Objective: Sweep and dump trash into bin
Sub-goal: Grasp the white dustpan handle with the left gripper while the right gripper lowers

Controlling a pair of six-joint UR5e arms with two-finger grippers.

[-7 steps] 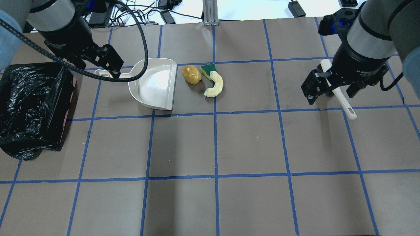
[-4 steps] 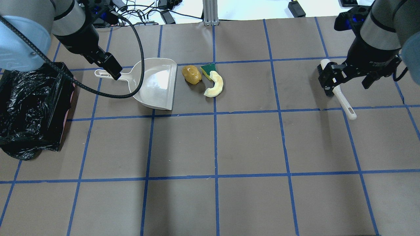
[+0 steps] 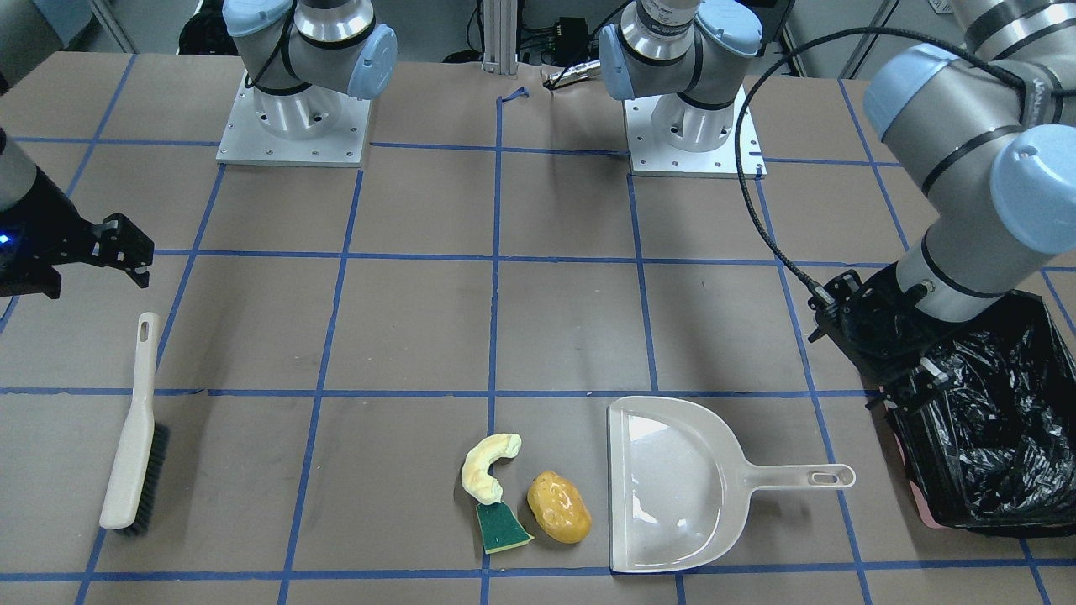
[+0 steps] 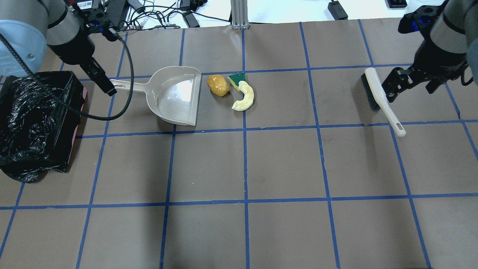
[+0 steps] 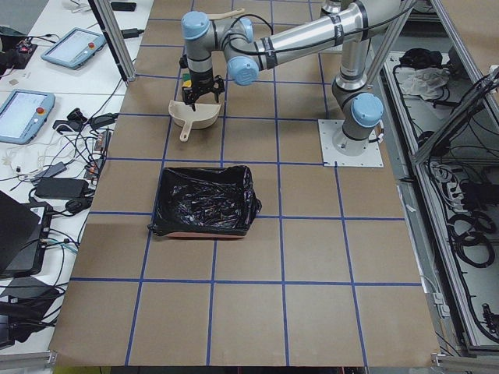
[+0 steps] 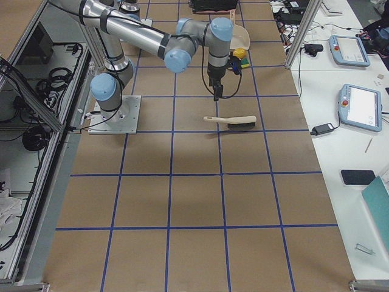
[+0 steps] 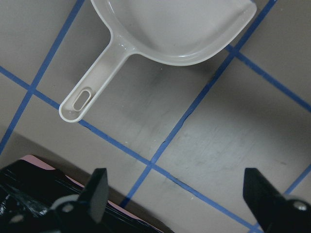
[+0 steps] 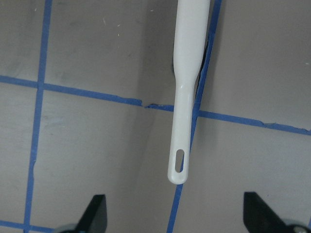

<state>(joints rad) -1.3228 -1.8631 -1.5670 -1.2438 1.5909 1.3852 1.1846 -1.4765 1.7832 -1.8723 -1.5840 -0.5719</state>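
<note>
Trash, a lump, sponge and foam, lies mid-table just right of the dustpan. The bin sits far left. The left gripper hangs spread near the dustpan handle. The right gripper, also spread, hangs beside the brush.

A cream dustpan lies flat in the upper left-centre of the overhead view, with its handle pointing left and its open lip facing right. A cream brush lies at upper right, its dark bristles along its left side and its slotted handle end pointing lower right. Both rest on a brown table gridded with blue tape. Cables tangle along the top edge near a metal post.
</note>
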